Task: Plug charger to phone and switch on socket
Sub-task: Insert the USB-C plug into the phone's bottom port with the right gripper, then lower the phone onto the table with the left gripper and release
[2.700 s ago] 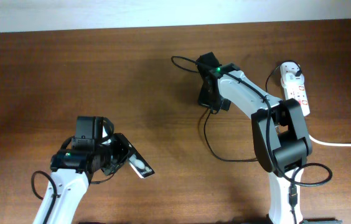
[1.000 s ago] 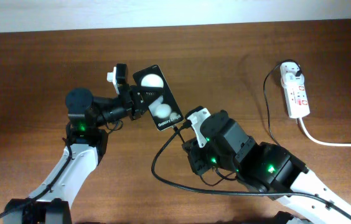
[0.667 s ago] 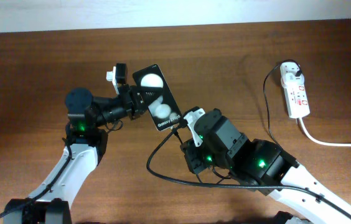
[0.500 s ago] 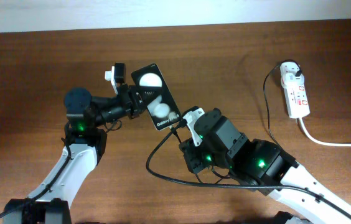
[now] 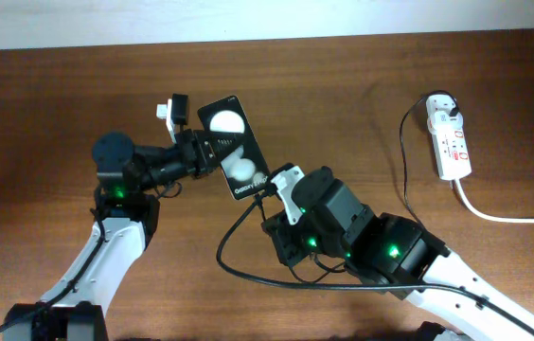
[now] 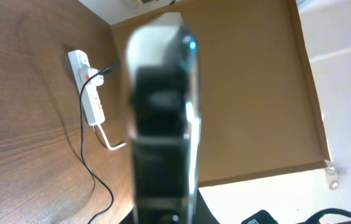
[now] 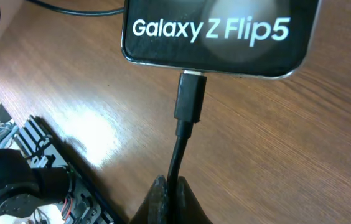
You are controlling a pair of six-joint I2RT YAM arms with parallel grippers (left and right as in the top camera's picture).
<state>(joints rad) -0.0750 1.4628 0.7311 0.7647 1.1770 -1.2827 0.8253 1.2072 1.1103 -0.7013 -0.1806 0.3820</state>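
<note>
Phone (image 5: 232, 149) – black, glossy, two white round spots on its face. In the right wrist view the phone (image 7: 219, 31) reads "Galaxy Z Flip5" in white along its lower end. From overhead the same line is small and blurred. It lies left of centre, face toward the overhead camera, its lower end pointing at the right arm. In the left wrist view the phone (image 6: 163, 124) is edge-on and blurred.

Left end effector (image 5: 203, 152) – closed on the phone, clamping it across its thickness.

Charger (image 7: 190, 96) – thin black cable with a short black connector. The connector meets the middle of the phone's lower edge, with a sliver of metal showing at the joint. Whether it is fully seated cannot be told. From overhead the cable (image 5: 403, 156) loops over the worktop (image 5: 59, 95) beneath the right arm and runs up to a white plug head at the far end of the socket.

Right end effector (image 7: 170, 186) – fingers pinched shut on the cable just behind the connector, in line with the phone's port.

Socket (image 5: 449, 140) – white strip at the right of the brown wooden worktop, well apart from the phone. It carries small red marks whose writing is not legible, and the switch position cannot be told. It also shows in the left wrist view (image 6: 90, 87).

Cord (image 5: 504, 218) – thick, white, leaving the socket's near end toward the right edge.
</note>
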